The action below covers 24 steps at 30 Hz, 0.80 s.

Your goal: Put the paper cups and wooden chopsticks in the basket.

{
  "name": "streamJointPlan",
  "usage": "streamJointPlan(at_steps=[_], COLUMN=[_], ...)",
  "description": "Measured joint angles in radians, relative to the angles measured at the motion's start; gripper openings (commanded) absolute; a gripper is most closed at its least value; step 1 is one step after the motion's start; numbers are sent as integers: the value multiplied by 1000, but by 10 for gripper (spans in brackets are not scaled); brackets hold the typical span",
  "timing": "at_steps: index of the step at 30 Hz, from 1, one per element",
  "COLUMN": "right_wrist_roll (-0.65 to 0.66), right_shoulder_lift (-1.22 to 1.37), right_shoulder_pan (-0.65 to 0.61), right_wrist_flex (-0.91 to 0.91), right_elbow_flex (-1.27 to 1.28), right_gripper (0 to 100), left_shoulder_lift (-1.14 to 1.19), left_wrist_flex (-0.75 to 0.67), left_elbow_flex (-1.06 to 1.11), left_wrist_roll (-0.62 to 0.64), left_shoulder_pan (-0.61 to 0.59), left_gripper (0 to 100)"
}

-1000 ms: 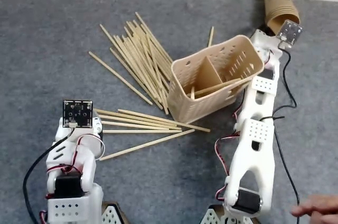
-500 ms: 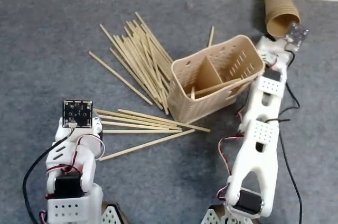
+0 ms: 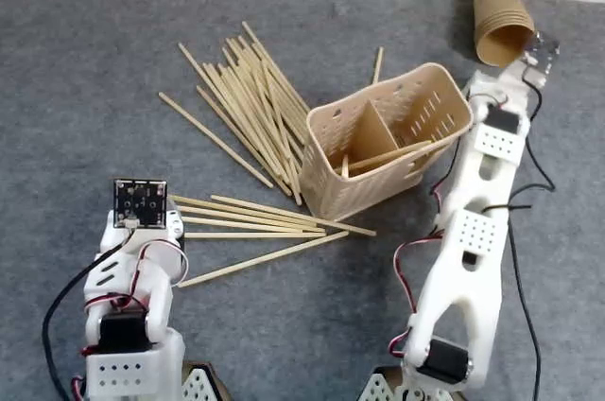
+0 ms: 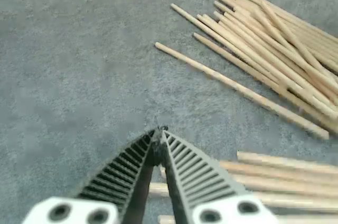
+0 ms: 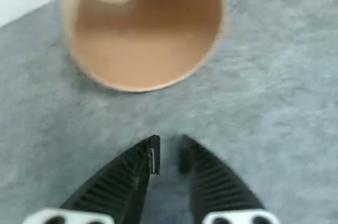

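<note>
The right gripper (image 5: 168,150) has swung out toward the paper cups (image 5: 142,28); barely parted and empty, it should widen before straddling the rim.

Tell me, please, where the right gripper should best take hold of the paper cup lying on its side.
Probably the rim of the paper cup, approached from its open mouth, which faces the right gripper: one finger inside, one outside the wall. Lying on its side, it offers that thin edge.
</note>
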Motion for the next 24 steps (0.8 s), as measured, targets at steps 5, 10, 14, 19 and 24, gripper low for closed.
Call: streamJointPlan(at_steps=[5,10,14,19,24], right_wrist_roll=[2,2,40,110,120], right_shoulder_lift=[-5,-5,0,5,5], right_shoulder_pan=[-32,-38,-44,-58,-58], right_wrist_flex=[-54,-265,-497,-698,-789], right_elbow_flex=[2,2,54,224,302], right_gripper=[217,217,217,202,96], left_shoulder_lift=[2,2,2,2,2], left_wrist_flex=[-12,-12,-12,-12,-12], left_elbow_flex=[2,2,2,2,2], left_wrist_roll=[0,0,0,0,0], left_shoulder_pan=[0,0,0,0,0], left_gripper=[11,11,11,11,11])
